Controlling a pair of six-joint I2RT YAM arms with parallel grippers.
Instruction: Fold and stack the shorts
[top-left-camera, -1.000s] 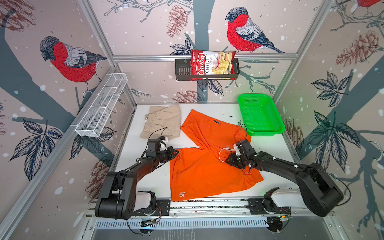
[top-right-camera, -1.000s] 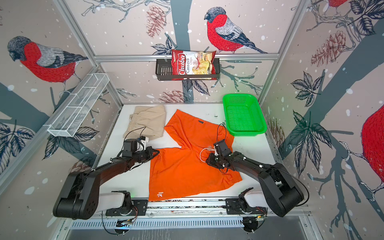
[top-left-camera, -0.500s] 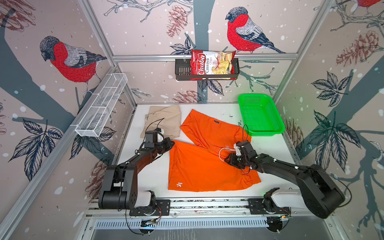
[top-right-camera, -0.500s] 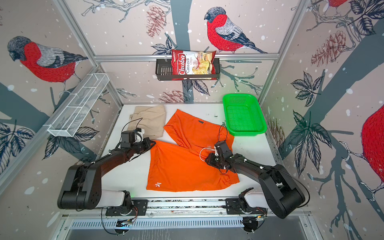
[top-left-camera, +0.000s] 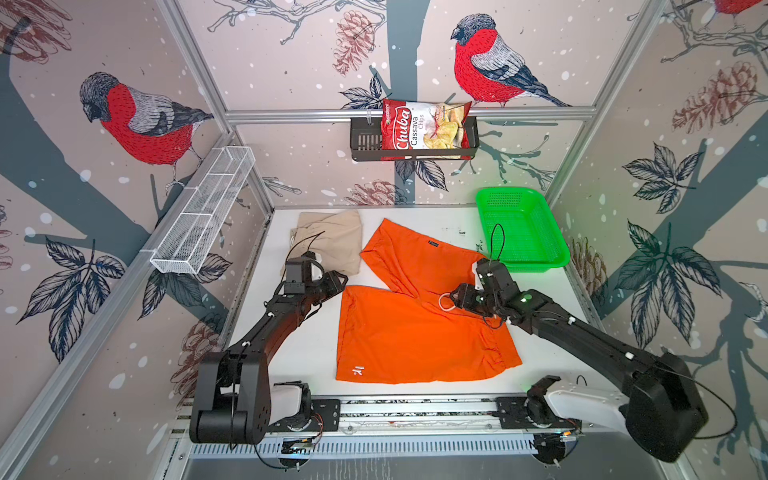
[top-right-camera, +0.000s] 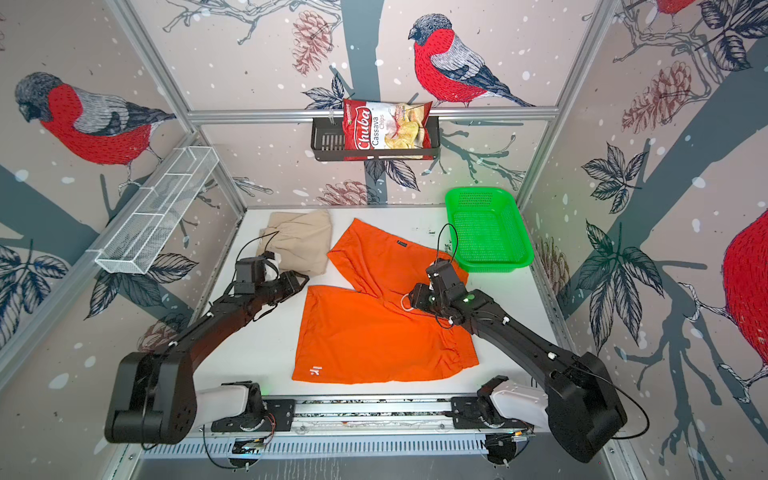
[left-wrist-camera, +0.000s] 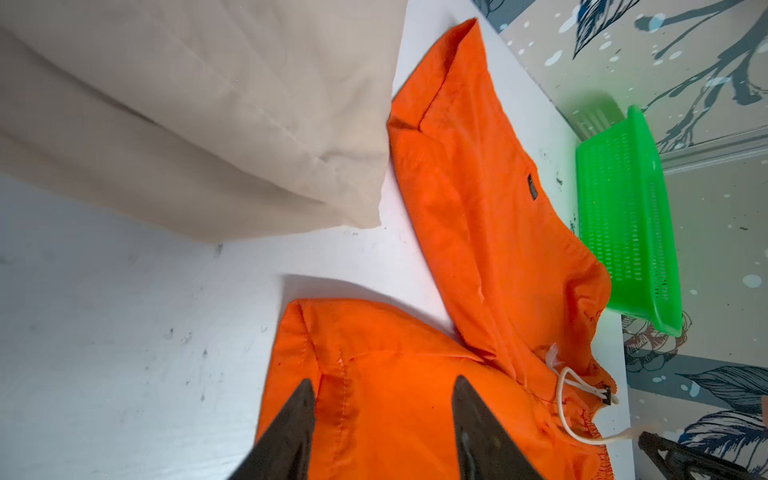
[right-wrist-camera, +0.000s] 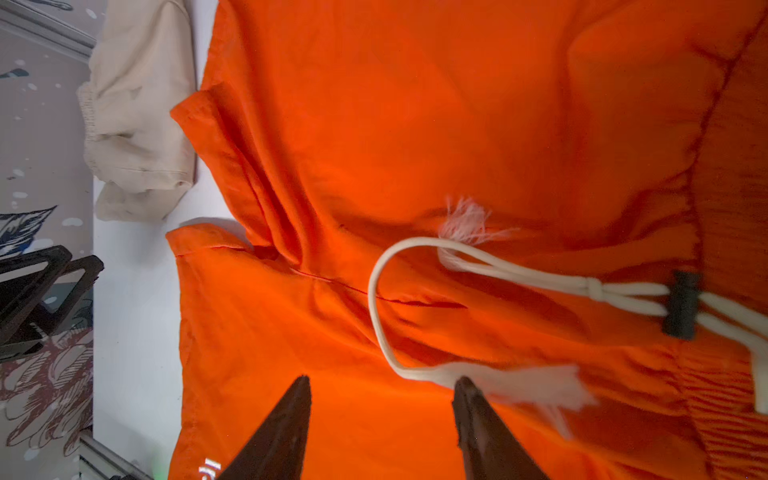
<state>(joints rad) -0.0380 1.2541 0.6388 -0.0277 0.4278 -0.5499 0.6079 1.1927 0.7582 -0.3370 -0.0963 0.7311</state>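
Observation:
The orange shorts (top-left-camera: 415, 332) (top-right-camera: 374, 336) lie spread on the white table. One leg, with a dark tag, points to the back. The other, with a white logo, lies toward the front. My left gripper (top-left-camera: 343, 280) (left-wrist-camera: 382, 380) stands open over the hem corner of the front leg, with cloth below the fingers. My right gripper (top-left-camera: 455, 297) (right-wrist-camera: 382, 378) stands open above the waist, next to the white drawstring (right-wrist-camera: 371, 291). The beige shorts (top-left-camera: 328, 241) (top-right-camera: 299, 241) lie folded at the back left, beside the orange shorts' rear leg.
A green basket (top-left-camera: 540, 264) (top-right-camera: 490, 264) sits at the back right, next to the orange shorts' rear leg. A chips bag (top-left-camera: 424, 131) rests in a black wall rack. A white wire basket (top-left-camera: 203, 216) hangs on the left wall.
My left gripper drew the front leg's hem toward the back left, then opened and let go. The leg now lies flatter. My right gripper's jaws opened wider.

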